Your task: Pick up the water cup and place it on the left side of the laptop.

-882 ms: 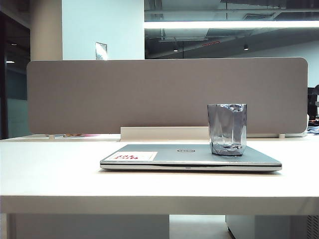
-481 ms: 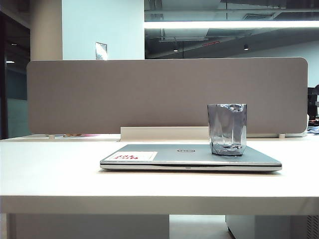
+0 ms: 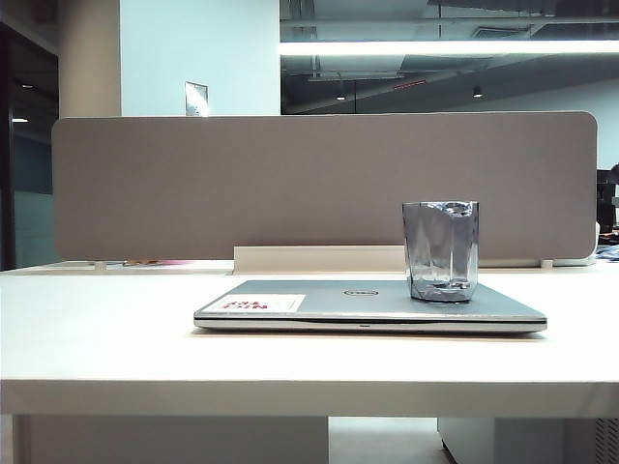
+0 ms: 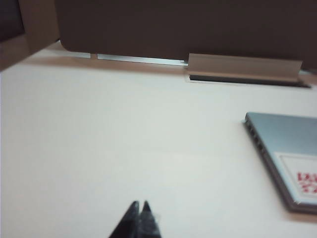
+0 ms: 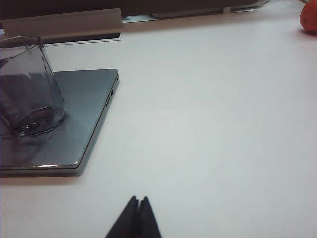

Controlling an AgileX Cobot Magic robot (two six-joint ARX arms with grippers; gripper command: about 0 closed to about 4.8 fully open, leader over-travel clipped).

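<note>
The water cup (image 3: 441,250), a grey-tinted faceted glass, stands upright on the right part of the closed silver laptop (image 3: 329,302). The laptop lies flat on the white table, its red-printed sticker on the left of the lid. Neither arm shows in the exterior view. In the left wrist view my left gripper (image 4: 140,204) is shut and empty over bare table, with the laptop's sticker corner (image 4: 290,158) off to one side. In the right wrist view my right gripper (image 5: 138,199) is shut and empty over bare table, well short of the cup (image 5: 27,89) and the laptop's corner (image 5: 81,114).
A grey partition panel (image 3: 319,184) runs along the table's back edge, with a pale cable-tray lip (image 3: 319,258) at its foot. An orange-red object (image 5: 309,19) lies at the far edge of the right wrist view. White tabletop (image 3: 97,329) stretches left of the laptop.
</note>
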